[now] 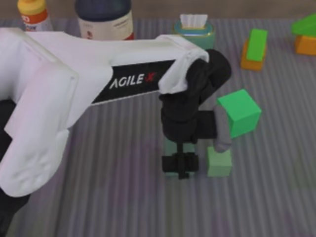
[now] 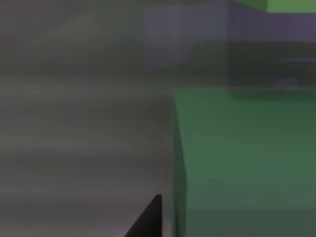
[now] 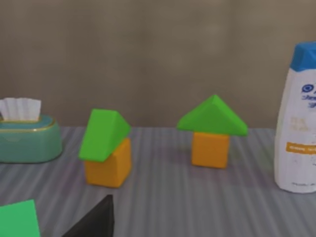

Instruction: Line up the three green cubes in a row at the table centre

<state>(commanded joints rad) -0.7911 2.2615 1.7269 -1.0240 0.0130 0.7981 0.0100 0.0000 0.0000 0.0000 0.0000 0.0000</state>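
- The left arm, a white AgileX limb with a black wrist, reaches in from the top view's left across the grey-purple ribbed worktop [image 1: 118, 197] to its middle.
- The left claw [image 1: 180, 163] points down over the mid-sized dull teal-green cube [image 1: 170, 148], with its black fingers on either side of that cube; I cannot tell whether they are clenched on it or released.
- In the left wrist view the teal-green cube [image 2: 247, 163] fills much of the frame at close range, with ribbed worktop [image 2: 79, 123] beside it.
- Taking the teal-green cube as the landmark: the smallest pale green cube [image 1: 219, 162] sits just to its right, on the worktop, with a narrow gap between them.
- The largest bright saturated green cube [image 1: 240, 112] lies farther right of the teal-green cube and towards the far edge, close to the pale cube's far corner, turned at an angle.
- A corner of that bright green cube [image 3: 19, 219] shows in the right wrist view.
- Well beyond the teal-green cube, at the far right, stand an orange block topped with a bright green wedge [image 1: 255, 48] and an orange block topped with a green wedge [image 1: 306, 34].
- A teal tissue box [image 1: 194, 30] sits at the far edge, past the teal-green cube.
- Left of the tissue box are a dark bottle with a pale label [image 1: 104, 19] and a yellow-capped bottle [image 1: 33, 14].
- A white bottle with a blue cap [image 3: 298, 118] shows only in the right wrist view, beside a wedge block [image 3: 212, 131].
- The right arm's claw is out of the top view; only a dark tip [image 3: 96, 219] shows in its own wrist view, so its state cannot be told.
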